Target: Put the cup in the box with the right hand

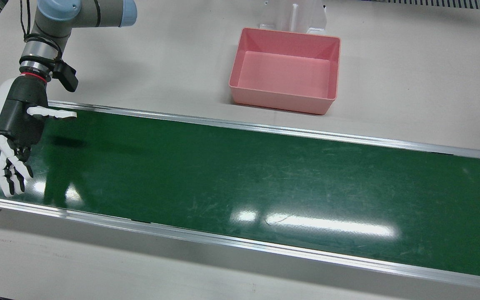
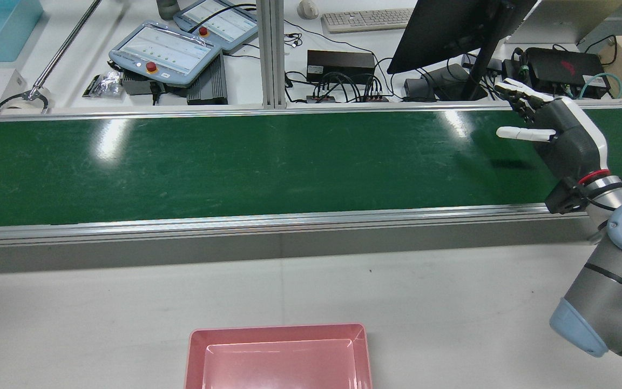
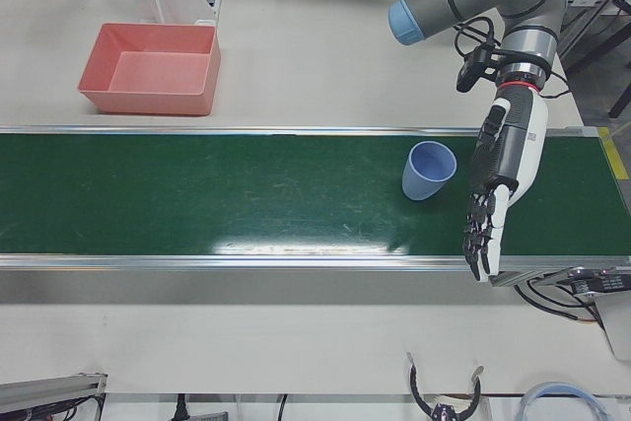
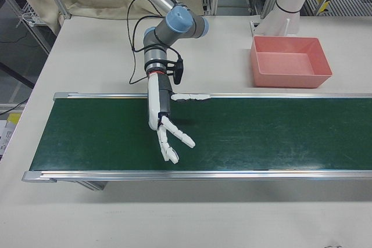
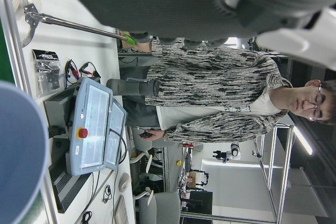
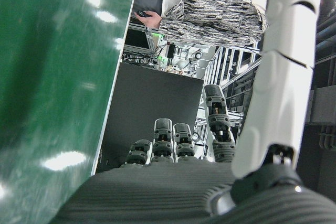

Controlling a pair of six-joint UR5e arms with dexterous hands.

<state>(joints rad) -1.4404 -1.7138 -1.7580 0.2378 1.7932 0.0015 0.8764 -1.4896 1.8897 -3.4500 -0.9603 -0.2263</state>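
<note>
Your right hand (image 1: 17, 125) hovers empty, fingers apart, over the green surface (image 1: 240, 183); the blue cup (image 3: 428, 172) stands upright.

Front view overhead; rear view opposite; both share pink box (image 1: 285, 70) and green belt (image 1: 240, 179).

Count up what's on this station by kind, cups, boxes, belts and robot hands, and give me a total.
blue cup: 1
pink box: 1
green belt: 1
robot hands: 2, the right hand and the left hand
Total: 5
</note>
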